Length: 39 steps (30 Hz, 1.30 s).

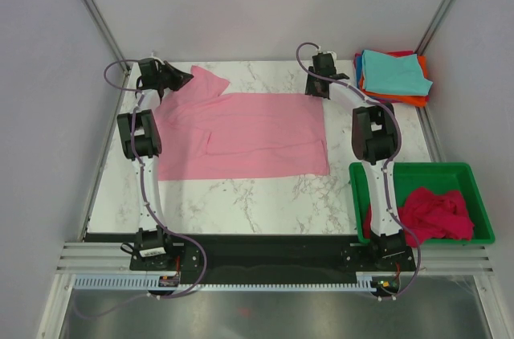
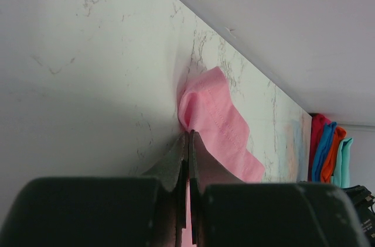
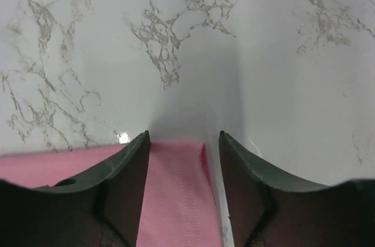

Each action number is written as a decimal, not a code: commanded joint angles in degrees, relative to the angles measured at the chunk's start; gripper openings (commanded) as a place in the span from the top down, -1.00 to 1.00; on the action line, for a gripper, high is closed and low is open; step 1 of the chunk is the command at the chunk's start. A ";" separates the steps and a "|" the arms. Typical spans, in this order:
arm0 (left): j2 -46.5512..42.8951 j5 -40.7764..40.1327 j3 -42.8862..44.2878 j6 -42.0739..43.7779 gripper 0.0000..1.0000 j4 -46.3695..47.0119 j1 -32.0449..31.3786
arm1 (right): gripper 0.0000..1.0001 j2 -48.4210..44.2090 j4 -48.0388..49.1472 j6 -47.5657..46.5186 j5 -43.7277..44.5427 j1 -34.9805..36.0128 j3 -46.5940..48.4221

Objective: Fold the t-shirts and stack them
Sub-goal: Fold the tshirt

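White marble-pattern table (image 1: 265,194), with the light pink cloth t-shirt (image 1: 249,134) spread flat on its far half, long axis running left-right. Green plastic bin (image 1: 418,172) at the near right holds a crumpled magenta t-shirt (image 1: 438,214). A stack of folded t-shirts (image 1: 393,74), teal on top, sits at the far right corner.

Left gripper (image 2: 188,141): jaws together, clamped on the pink shirt's far-left corner, cloth bunched just past the tips. Right gripper (image 3: 183,137): jaws apart, straddling the far-right corner, pink cloth between them, not yet pinched.

Key relation: each arm has its own far corner, and the shirt's body lies on the near side of both jaws. The fold would likely bring the far edge toward the near edge once the right jaws clamp.
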 commanded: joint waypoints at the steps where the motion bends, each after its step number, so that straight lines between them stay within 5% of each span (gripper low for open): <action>1: -0.51 -0.78 -1.00 -0.52 0.96 -2.49 0.22 | -0.13 1.64 -0.41 1.04 -1.92 -0.11 -1.83; 4: -0.85 -1.57 -1.18 -0.61 0.96 -2.57 0.22 | 0.23 0.76 1.00 1.04 -2.18 -0.20 -3.68; 8: -4.37 -2.10 -4.60 2.29 0.96 -2.14 0.04 | 1.00 0.58 1.71 -0.71 -2.62 -0.12 -2.20; 16: -19.82 -1.92 -15.41 6.67 0.96 -2.92 0.04 | 1.00 -7.49 3.72 -3.44 -7.72 -0.20 -5.61; 25: -38.27 -2.36 -28.67 13.54 0.96 -6.79 0.13 | 1.00 -22.70 9.79 -2.74 -11.85 -0.20 -21.34; 39: -67.90 -7.98 -61.37 20.22 0.96 -8.02 0.22 | 1.00 -43.62 13.75 -1.07 -12.20 -0.11 -46.48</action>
